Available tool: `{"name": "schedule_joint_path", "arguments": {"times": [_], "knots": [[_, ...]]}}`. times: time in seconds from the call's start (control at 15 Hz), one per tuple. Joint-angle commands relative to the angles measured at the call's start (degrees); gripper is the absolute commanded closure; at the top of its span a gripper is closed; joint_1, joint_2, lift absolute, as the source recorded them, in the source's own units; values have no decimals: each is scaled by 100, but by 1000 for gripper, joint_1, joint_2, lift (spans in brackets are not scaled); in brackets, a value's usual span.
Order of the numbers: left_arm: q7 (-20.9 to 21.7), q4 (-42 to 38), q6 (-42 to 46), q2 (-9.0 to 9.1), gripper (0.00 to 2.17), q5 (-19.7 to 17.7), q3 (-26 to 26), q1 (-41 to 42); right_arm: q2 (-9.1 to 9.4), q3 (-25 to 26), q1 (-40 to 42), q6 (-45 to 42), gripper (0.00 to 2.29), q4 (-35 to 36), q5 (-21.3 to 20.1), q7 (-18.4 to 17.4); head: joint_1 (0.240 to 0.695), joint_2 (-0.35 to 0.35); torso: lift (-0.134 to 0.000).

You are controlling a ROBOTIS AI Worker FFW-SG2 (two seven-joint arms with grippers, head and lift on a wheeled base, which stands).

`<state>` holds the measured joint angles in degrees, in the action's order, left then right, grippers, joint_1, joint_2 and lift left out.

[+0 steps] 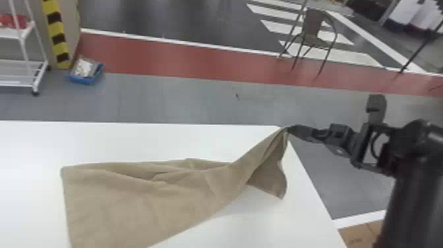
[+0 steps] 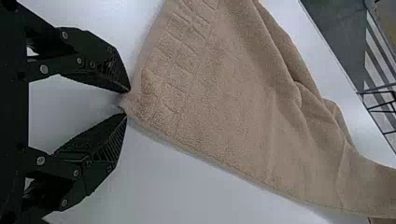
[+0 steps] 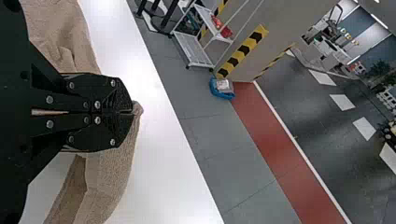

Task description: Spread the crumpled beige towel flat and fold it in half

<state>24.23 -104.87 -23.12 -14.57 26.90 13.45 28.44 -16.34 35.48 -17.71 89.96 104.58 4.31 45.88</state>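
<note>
Here, towel, one end pinched in closed right jaws, a corner loose between parted left jaws.

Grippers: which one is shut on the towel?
The right gripper, closed on the towel and holding part of it raised; the left gripper stands open, its fingers apart.

Towel on table: matt cloth, rough looped pile w/ raised woven band nr one edge. Table: smooth surf., plastic-like, w/ soft sheen. L gripper, over table, & R gripper, at table's R side: matt blk, prob. plastic and/or metal, w/ shiny metal screws; L one's fingers had rough ridged faces. Floor beyond table: smooth, w/ dull sheen. Bin past table: smooth blue plastic, approx. satin. Chair well past table: thin metal-look frame.
</note>
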Motion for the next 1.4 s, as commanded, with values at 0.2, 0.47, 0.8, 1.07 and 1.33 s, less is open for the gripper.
{"name": "schedule_joint_path", "arguments": {"times": [0.2,0.47,0.8,1.07,1.33], "knots": [[-15,19,48,-2,704,-54,17,-22,-1,-6,4,-70,1214,-87,0,0,695,-350,0],[-147,-51,172,-10,1285,-352,-18,4,-1,3,13,-105,1214,-131,-18,-9,695,-350,0],[-234,-403,277,-37,1696,-766,-220,136,-1,3,22,-88,1214,-122,-9,-9,695,-350,0],[-164,-912,154,-28,1710,-1117,-616,250,-10,47,22,-88,1214,-122,0,0,695,-350,0],[91,-1537,-584,60,1710,-1961,-1257,215,-168,153,-40,-70,1214,-158,53,237,695,-327,0]]}}
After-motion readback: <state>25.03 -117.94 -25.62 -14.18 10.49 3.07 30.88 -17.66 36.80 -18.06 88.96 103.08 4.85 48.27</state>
